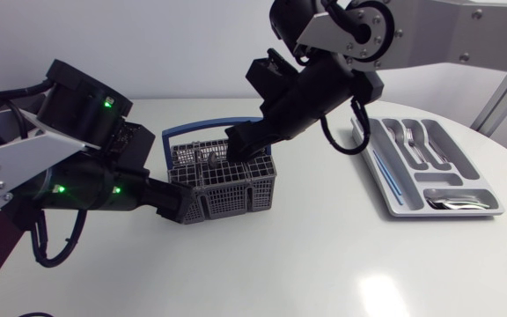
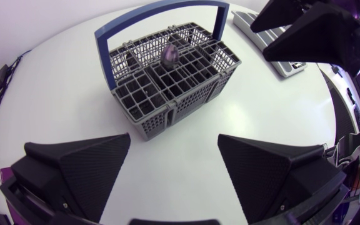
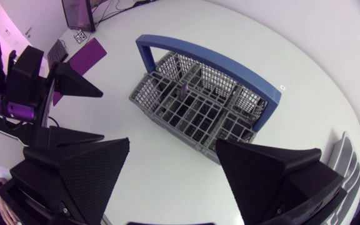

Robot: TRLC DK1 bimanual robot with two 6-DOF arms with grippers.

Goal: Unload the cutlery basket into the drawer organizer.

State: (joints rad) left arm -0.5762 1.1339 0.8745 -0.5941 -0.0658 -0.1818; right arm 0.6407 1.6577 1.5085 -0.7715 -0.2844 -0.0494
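On the white table (image 1: 324,264) — cutlery basket (image 1: 236,195), drawer organizer (image 1: 384,172) — left tool (image 2: 174,135) and right tool (image 3: 172,142) stand spread.

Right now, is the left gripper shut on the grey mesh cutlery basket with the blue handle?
No: the left gripper is open, and the basket stands ahead of its fingers, not between them.

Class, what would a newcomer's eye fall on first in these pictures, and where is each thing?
The grey plastic mesh cutlery basket with blue handle stands on the white table. Both black grippers crowd it, open: the left gripper at its left side, the right gripper over its top. Right of it lies the grey drawer organizer, holding metal cutlery.
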